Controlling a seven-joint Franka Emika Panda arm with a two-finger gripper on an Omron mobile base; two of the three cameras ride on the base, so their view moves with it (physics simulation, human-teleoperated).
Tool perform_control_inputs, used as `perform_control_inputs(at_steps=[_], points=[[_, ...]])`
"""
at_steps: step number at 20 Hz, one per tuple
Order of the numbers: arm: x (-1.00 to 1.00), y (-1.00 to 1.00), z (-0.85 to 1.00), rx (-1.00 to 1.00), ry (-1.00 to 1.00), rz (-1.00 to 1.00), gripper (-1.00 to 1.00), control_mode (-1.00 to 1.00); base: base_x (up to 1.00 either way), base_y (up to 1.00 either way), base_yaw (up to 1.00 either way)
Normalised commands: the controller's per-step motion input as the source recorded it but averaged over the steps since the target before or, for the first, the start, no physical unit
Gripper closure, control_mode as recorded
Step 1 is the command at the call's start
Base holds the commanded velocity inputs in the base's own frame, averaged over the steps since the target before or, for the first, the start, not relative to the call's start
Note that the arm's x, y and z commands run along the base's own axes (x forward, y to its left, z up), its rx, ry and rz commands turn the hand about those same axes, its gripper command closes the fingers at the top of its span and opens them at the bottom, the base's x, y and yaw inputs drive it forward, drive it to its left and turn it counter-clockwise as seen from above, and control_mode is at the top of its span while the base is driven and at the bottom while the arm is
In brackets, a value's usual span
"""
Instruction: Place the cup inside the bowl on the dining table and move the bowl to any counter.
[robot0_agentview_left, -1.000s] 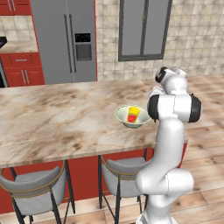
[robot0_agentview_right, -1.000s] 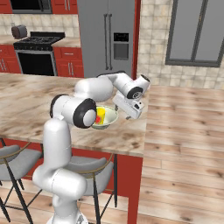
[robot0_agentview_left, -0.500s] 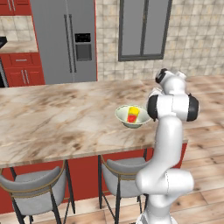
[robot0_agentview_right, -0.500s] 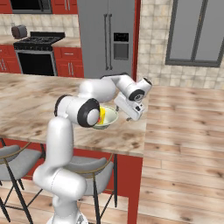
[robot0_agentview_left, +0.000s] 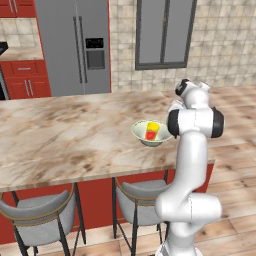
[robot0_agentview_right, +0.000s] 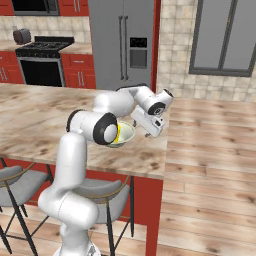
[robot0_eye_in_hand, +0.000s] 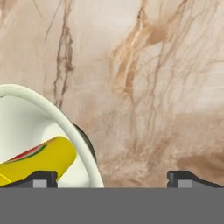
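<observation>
The pale green-white bowl (robot0_agentview_left: 151, 134) stands near the right end of the dining table (robot0_agentview_left: 75, 135). The yellow cup (robot0_agentview_left: 151, 131) with its red mark lies inside it. In the right base view the bowl (robot0_agentview_right: 124, 135) is half hidden behind my arm's elbow, and my gripper (robot0_agentview_right: 149, 131) hangs just right of it, pointing down. In the hand view the gripper (robot0_eye_in_hand: 111, 178) is open. One fingertip (robot0_eye_in_hand: 43, 178) is over the bowl's inside (robot0_eye_in_hand: 26, 122) beside the cup (robot0_eye_in_hand: 39, 159). The other is over bare marble (robot0_eye_in_hand: 166, 87), so the rim runs between them.
Two grey stools (robot0_agentview_left: 37, 220) (robot0_agentview_left: 142, 197) stand under the table's near edge. The table's right end (robot0_agentview_left: 210, 161) is close to the bowl. Across the floor are the fridge (robot0_agentview_left: 75, 45), a stove (robot0_agentview_right: 42, 65) and the red-cabinet counter (robot0_agentview_left: 20, 54).
In the right base view the hand has barely moved, while the elbow has swung right over the bowl. Bowl and cup have not moved, and the jaws stay wide.
</observation>
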Motion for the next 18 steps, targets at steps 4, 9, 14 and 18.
perform_control_inputs(at_steps=[4,9,14,18], points=[[0.29,0.00,0.00,0.00,0.00,0.00,-1.00,-1.00,0.00,0.00,0.00],[0.29,0.00,0.00,0.00,0.00,0.00,-1.00,-1.00,0.00,0.00,0.00],[0.17,0.02,-0.03,0.00,0.00,0.00,-1.00,-1.00,0.00,0.00,0.00],[-0.11,0.03,-0.05,0.00,0.00,0.00,-1.00,-1.00,0.00,0.00,0.00]])
